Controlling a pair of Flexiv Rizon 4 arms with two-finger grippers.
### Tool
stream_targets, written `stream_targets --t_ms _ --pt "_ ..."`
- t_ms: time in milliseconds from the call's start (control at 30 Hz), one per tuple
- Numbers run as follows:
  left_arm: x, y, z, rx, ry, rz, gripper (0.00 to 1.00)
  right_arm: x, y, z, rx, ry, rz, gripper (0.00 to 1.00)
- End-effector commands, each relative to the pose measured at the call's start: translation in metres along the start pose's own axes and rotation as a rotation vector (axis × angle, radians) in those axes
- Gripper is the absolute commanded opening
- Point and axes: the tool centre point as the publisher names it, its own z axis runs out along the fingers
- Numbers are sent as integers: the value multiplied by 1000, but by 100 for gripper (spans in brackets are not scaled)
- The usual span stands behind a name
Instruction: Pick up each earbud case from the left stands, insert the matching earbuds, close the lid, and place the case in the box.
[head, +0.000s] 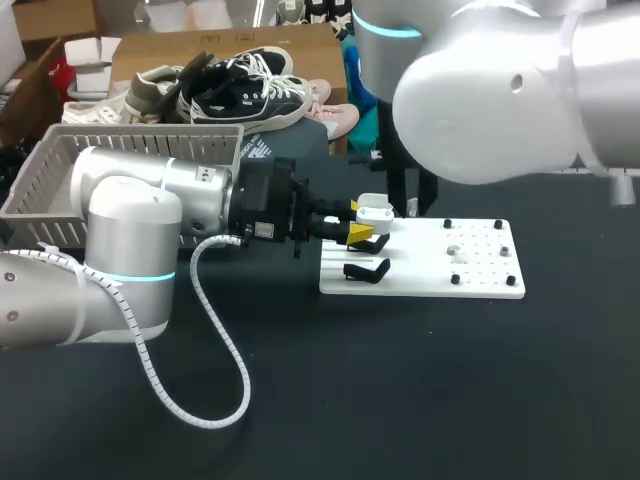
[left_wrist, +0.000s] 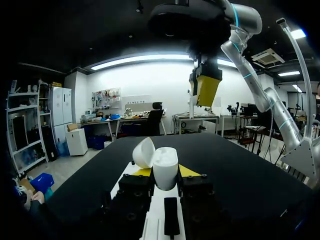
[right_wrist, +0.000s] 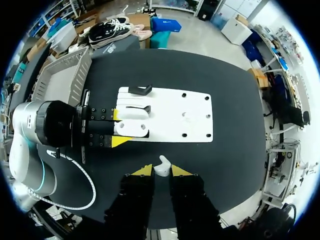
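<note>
My left gripper (head: 358, 220) is shut on a white earbud case (head: 373, 212), held at the left end of the white board (head: 470, 280). In the left wrist view the case (left_wrist: 165, 169) stands between the yellow tips with its lid (left_wrist: 144, 152) swung open. My right gripper (right_wrist: 161, 171) hangs above the case, shut on a small white earbud (right_wrist: 162, 165). From the left wrist view the right gripper (left_wrist: 204, 90) shows overhead. Another small white earbud (right_wrist: 185, 116) lies on the board. In the head view my right arm's black fingers show below it.
Two empty black stands (head: 366, 270) (right_wrist: 140, 90) sit on the board's left end, with black pegs (head: 456, 279) across its right part. A grey basket (head: 60, 190) stands at the table's far left. The left arm's white cable (head: 215, 345) loops over the dark tabletop.
</note>
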Motion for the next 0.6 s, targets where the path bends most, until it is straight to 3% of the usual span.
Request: stream_targets --t_ms 33,367,600 --pt "0 -1 0 -6 -1 2 0 -5 12 -2 31 21 -1 0" --pt "0 -1 0 -6 -1 2 0 -13 23 5 57 25 -29 0" --pt "0 -1 0 -6 -1 2 0 -22 24 10 64 88 -51 0"
